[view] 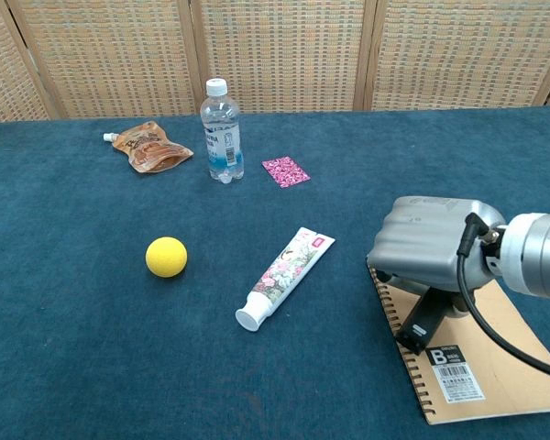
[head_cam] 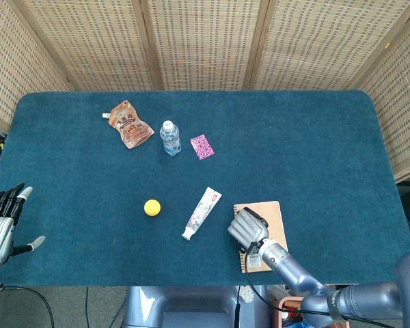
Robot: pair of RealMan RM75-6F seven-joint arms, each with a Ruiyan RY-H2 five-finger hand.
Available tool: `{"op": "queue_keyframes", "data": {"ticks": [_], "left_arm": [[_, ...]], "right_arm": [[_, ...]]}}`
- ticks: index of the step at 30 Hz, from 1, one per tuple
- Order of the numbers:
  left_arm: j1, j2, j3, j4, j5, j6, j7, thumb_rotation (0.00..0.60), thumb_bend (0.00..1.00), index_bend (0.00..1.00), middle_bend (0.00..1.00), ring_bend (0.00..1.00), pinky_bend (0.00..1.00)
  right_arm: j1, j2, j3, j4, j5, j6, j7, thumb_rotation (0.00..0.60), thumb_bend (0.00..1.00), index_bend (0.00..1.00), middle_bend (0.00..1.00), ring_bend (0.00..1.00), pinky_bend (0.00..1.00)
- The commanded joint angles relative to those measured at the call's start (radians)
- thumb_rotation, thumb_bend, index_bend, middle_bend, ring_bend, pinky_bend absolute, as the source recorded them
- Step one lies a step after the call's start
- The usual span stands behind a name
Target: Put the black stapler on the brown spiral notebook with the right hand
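Observation:
The brown spiral notebook (view: pixel 518 362) lies at the table's near right; the head view shows it too (head_cam: pixel 271 214). My right hand (view: pixel 428 245) hovers over the notebook's left, spiral-bound edge, its back turned to the camera. It holds the black stapler (view: pixel 420 323), which slants down from under the palm until its lower end meets the notebook page. The fingers are hidden under the hand. From the head view the right hand (head_cam: pixel 245 227) covers most of the stapler. My left hand (head_cam: pixel 1 225) hangs off the table's left edge, fingers spread and holding nothing.
A white toothpaste tube (view: pixel 285 278) lies just left of the notebook. A yellow ball (view: pixel 166 257) sits further left. At the back stand a water bottle (view: pixel 220 133), a brown pouch (view: pixel 147 147) and a pink card (view: pixel 285 170). Wicker screens close off the rear.

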State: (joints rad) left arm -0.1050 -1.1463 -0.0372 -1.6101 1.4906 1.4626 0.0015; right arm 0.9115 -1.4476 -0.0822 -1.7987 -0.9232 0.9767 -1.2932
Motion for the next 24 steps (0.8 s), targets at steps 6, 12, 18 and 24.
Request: {"op": "queue_keyframes", "data": {"ticks": [6, 12, 18, 24], "left_arm": [[0.001, 0.002, 0.001, -0.004, 0.003, 0.001, -0.004, 0.6, 0.16, 0.0, 0.0, 0.0, 0.0], [0.002, 0.006, 0.003, -0.005, 0.006, 0.003, -0.011, 0.6, 0.16, 0.0, 0.0, 0.0, 0.0], [0.002, 0.009, 0.003, -0.007, 0.008, 0.003, -0.017, 0.6, 0.16, 0.0, 0.0, 0.0, 0.0], [0.003, 0.01, 0.003, -0.009, 0.01, 0.007, -0.019, 0.6, 0.16, 0.0, 0.0, 0.0, 0.0]], "right_arm": [[0.028, 0.012, -0.02, -0.032, 0.061, 0.074, -0.096, 0.6, 0.16, 0.61, 0.32, 0.18, 0.3], [0.039, -0.003, -0.037, -0.032, 0.11, 0.118, -0.154, 0.6, 0.16, 0.58, 0.29, 0.14, 0.27], [0.046, -0.01, -0.054, -0.026, 0.141, 0.137, -0.169, 0.6, 0.16, 0.58, 0.29, 0.14, 0.27], [0.05, -0.013, -0.063, -0.031, 0.134, 0.149, -0.167, 0.6, 0.16, 0.58, 0.28, 0.14, 0.27]]}}
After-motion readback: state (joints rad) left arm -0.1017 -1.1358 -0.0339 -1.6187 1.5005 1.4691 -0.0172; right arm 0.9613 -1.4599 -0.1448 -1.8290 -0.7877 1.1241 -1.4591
